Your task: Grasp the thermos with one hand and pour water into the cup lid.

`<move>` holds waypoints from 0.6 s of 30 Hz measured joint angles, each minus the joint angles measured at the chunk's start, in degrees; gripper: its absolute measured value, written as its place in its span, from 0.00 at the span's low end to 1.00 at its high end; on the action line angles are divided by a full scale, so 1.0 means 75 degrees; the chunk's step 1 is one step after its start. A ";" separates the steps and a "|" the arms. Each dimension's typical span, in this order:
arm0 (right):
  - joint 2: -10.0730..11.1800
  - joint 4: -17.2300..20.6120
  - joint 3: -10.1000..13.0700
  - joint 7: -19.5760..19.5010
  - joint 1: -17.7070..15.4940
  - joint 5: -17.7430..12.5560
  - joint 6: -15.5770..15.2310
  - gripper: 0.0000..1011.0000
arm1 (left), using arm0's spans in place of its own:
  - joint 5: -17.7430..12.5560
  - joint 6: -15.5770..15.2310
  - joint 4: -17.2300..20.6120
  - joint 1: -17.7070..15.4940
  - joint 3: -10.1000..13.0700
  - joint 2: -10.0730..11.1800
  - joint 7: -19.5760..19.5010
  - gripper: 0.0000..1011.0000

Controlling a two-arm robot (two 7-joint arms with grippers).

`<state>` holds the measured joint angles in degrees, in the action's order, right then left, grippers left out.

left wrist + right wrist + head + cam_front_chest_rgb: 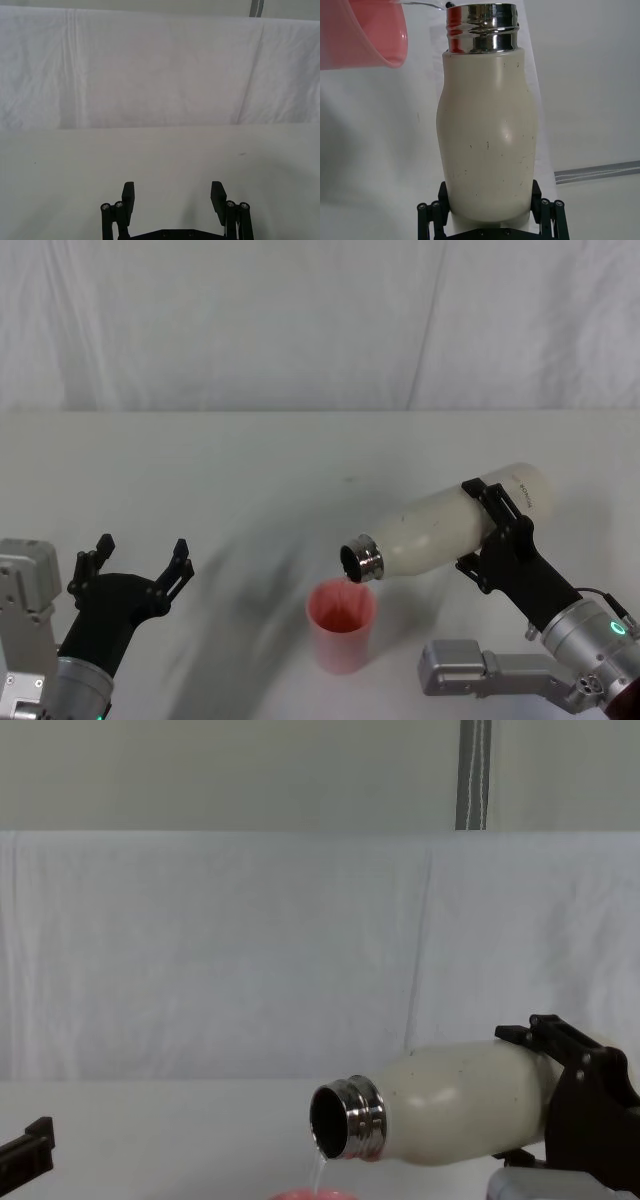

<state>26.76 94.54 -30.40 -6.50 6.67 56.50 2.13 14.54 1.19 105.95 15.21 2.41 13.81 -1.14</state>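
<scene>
The pour is under way, and doing it well looks like a matter of restraint: the right gripper [497, 528] clamps the thermos [455, 525] round its lower body, fingers shut against both flanks, and holds it tipped close to level in the air, neck toward the robot's left and slightly down; tilting further would only thicken the stream, so a slow, held angle seems wiser than more roll. The steel neck [362, 561] sits just above and to the right of the cup lid [341, 624], near its rim rather than over its middle; in my judgement the mouth wants to stay over the opening, since a stream landing on the rim would spill onto the table [250, 470].

Nearest the robot, the left gripper [140, 562] hovers low over the table at the left, fingers spread wide and holding nothing, well apart from the cup; it appears parked.

As to contents: the cup lid stands upright on the table, pink and translucent, with a darker, wet-looking patch inside, though how full it is I cannot tell. From the chest view a thin thread of water [317, 1172] falls from the lower lip of the thermos mouth [328, 1119] toward the pink rim below; the mouth itself reads dark, and the level inside the bottle is hidden. Beyond hangs a white cloth backdrop [300, 320].
</scene>
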 joint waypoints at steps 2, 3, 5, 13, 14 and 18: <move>0.0001 0.0000 -0.0003 0.0000 0.0000 0.0005 -0.0007 0.94 | 0.0000 0.0000 0.0000 0.0000 0.0000 0.0000 0.0000 0.99; 0.0001 0.0000 -0.0005 0.0000 -0.0004 0.0009 -0.0011 0.94 | 0.0000 0.0000 0.0000 0.0000 0.0000 0.0000 0.0000 0.99; 0.0007 0.0003 -0.0005 0.0000 -0.0011 0.0013 -0.0014 0.94 | 0.0000 0.0000 0.0000 0.0000 0.0000 0.0000 0.0000 0.99; 0.0021 0.0021 -0.0003 -0.0009 -0.0042 0.0015 -0.0024 0.94 | 0.0000 0.0000 0.0000 0.0000 0.0000 0.0000 0.0000 0.99; 0.0021 0.0021 -0.0003 -0.0015 -0.0044 0.0015 -0.0025 0.94 | 0.0000 0.0000 0.0000 0.0000 0.0000 -0.0001 0.0000 0.99; 0.0022 0.0022 -0.0001 -0.0021 -0.0049 0.0017 -0.0026 0.94 | 0.0000 0.0000 0.0000 0.0000 0.0000 0.0000 0.0000 0.99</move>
<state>26.92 94.71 -30.41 -6.66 6.30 56.63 1.93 14.54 1.19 105.95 15.21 2.41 13.80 -1.14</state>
